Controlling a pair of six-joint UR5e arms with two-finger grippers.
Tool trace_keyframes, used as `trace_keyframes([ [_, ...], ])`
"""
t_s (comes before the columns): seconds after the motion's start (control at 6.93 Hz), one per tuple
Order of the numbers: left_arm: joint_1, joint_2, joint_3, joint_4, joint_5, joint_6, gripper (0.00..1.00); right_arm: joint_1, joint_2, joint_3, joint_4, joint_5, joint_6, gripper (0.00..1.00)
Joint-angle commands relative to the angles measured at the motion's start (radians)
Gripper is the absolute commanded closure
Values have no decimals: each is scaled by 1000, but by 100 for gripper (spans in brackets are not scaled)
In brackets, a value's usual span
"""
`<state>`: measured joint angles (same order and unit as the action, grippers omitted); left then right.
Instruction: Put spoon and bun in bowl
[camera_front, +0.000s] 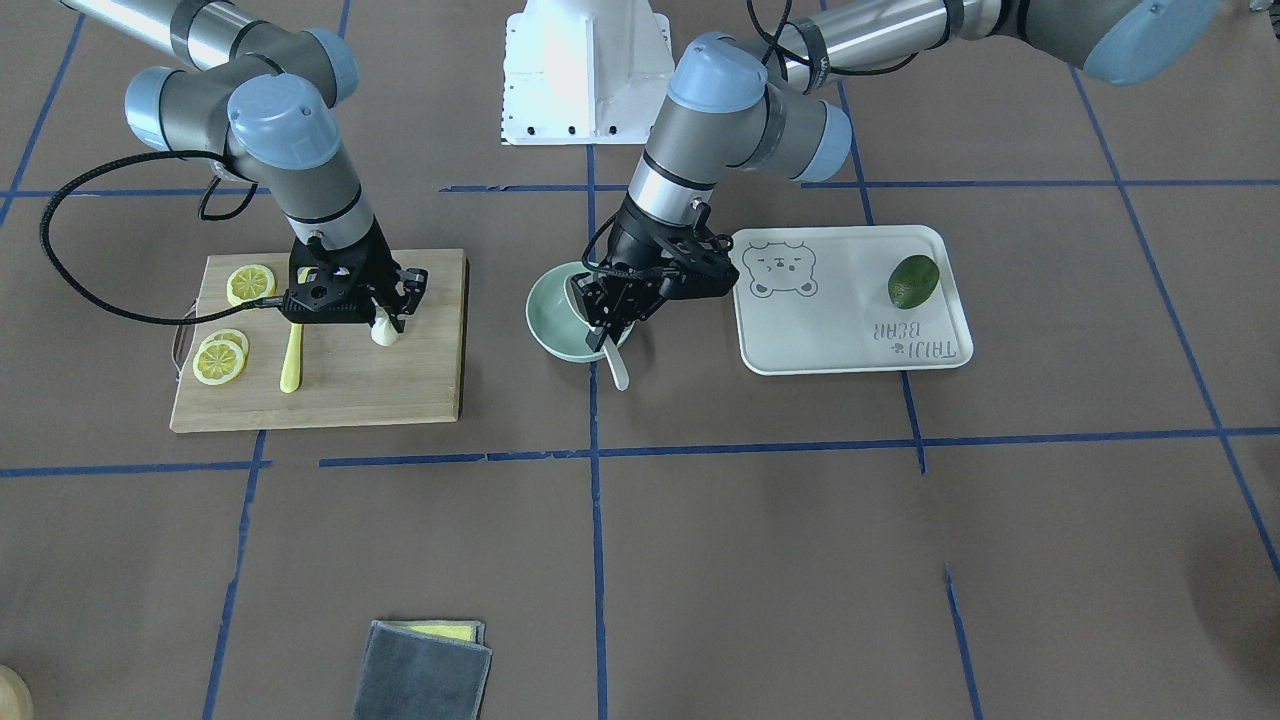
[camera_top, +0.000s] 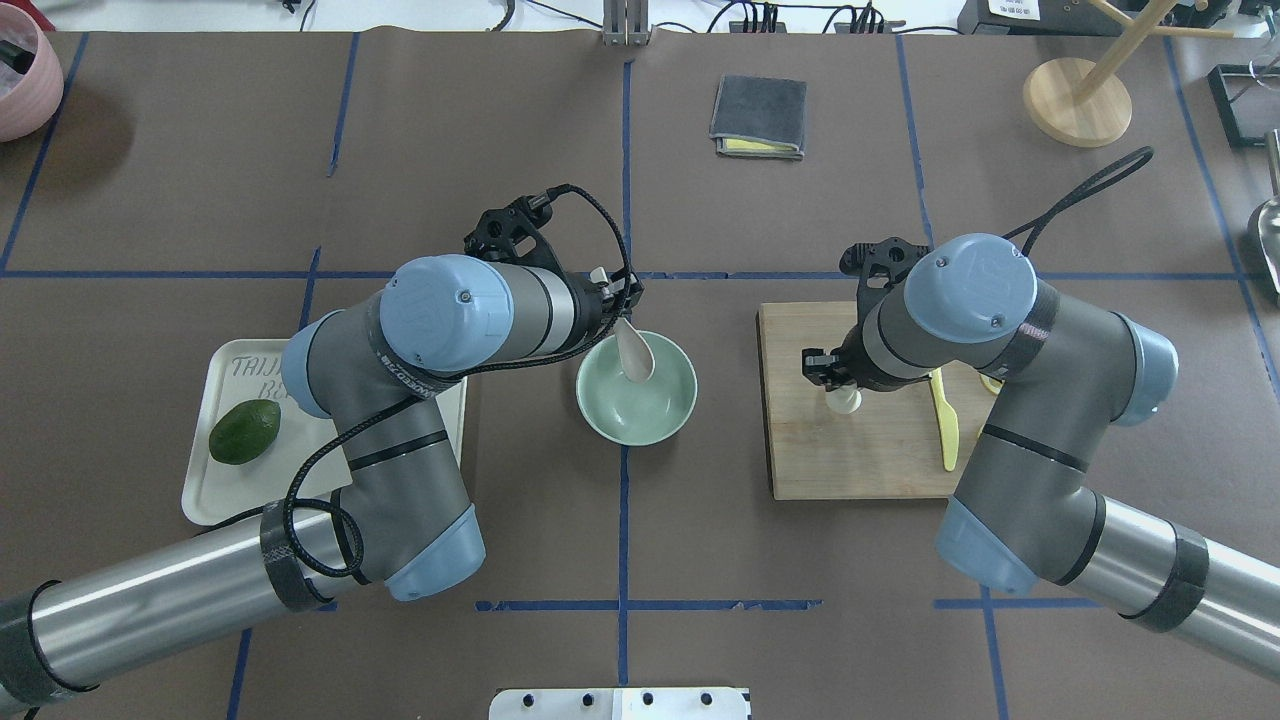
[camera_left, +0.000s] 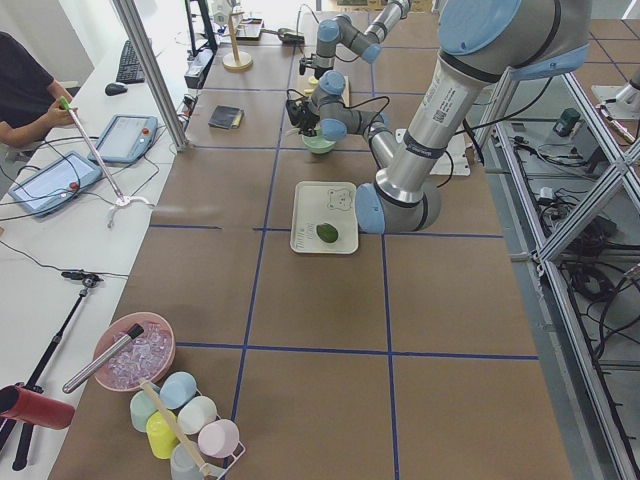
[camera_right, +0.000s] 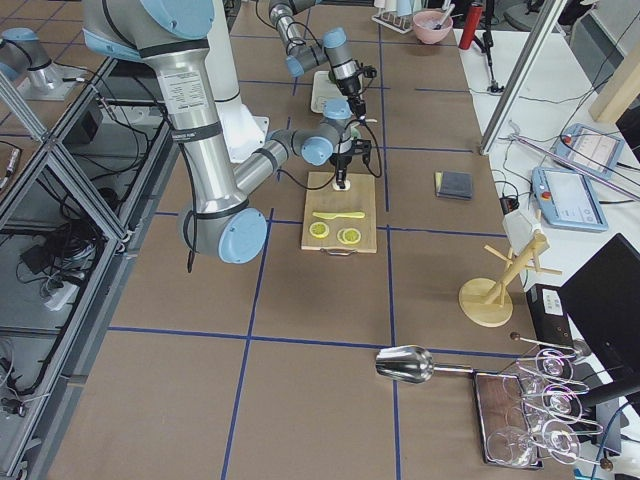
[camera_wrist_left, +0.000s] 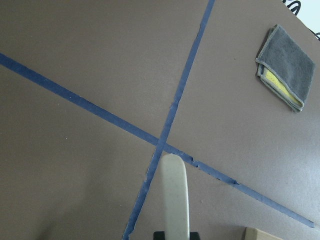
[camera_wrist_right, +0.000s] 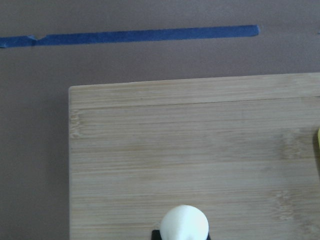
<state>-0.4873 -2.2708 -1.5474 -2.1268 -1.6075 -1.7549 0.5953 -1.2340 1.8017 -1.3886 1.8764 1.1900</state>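
Two hands are each closed or closing on a task item. The left hand (camera_front: 605, 328) pinches the spoon (camera_top: 634, 352) by its handle, fingers pressed against it. The scoop hangs over the inside of the bowl (camera_top: 655, 412), toward the rim farthest from the robot; whether it touches the bowl cannot be told. The bowl stands near the middle of the surface (camera_front: 800, 560), on a blue tape line.

The right hand (camera_front: 392, 318) is closing its fingers around the bun (camera_front: 384, 336), low over the cutting board (camera_front: 420, 385), in the half nearer the bowl; whether bun and board touch is unclear. Lemon slices (camera_front: 220, 360) and a yellow knife (camera_front: 291, 360) lie on the board's other half.

Toward the surface's edge on the robot's left, a white tray (camera_front: 850, 340) carries a green fruit (camera_front: 913, 281). A folded grey cloth (camera_front: 422, 672) lies near the far edge.
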Motion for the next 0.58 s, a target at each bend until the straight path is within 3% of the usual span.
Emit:
trace_keyframes([
  [0.0, 6, 4, -5, -2, 3, 11, 0, 4, 2, 21, 0, 4, -1, 100],
  [0.43, -42, 23, -99, 65, -46, 110, 0, 43, 56, 59, 11, 0, -1, 100],
])
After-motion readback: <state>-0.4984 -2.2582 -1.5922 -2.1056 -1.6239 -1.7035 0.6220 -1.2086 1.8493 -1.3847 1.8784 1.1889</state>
